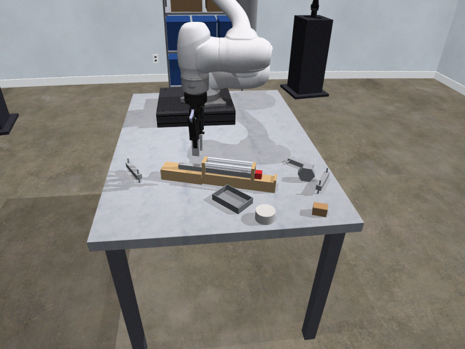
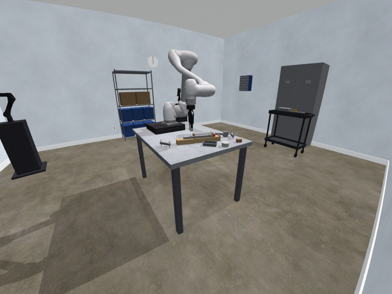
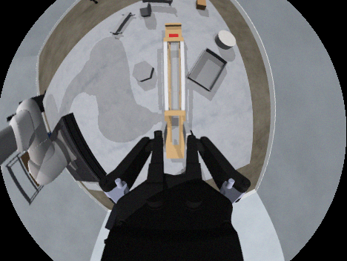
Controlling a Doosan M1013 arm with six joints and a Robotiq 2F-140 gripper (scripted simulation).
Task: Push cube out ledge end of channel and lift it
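Observation:
A long tan channel (image 1: pixel 217 176) lies across the middle of the table, its middle part roofed by a clear cover (image 1: pixel 229 164). The red cube (image 1: pixel 258 173) sits on the short ledge at the right end, just outside the cover and behind the raised lip (image 1: pixel 274 181). It also shows at the far end of the channel in the wrist view (image 3: pixel 173 35). A dark grey rod (image 1: pixel 189 167) lies in the open left part of the channel. My gripper (image 1: pixel 195 150) hangs above that left part, clear of it. Its fingers are partly open with nothing between them.
A grey tray (image 1: pixel 232 198), a white disc (image 1: pixel 265 213) and a small tan block (image 1: pixel 319 208) lie in front of the channel. A dark hexagonal block (image 1: pixel 306 173) and grey bars (image 1: pixel 322 180) lie to its right, another bar (image 1: pixel 133 170) to its left. The arm's black base (image 1: pixel 195 106) stands behind.

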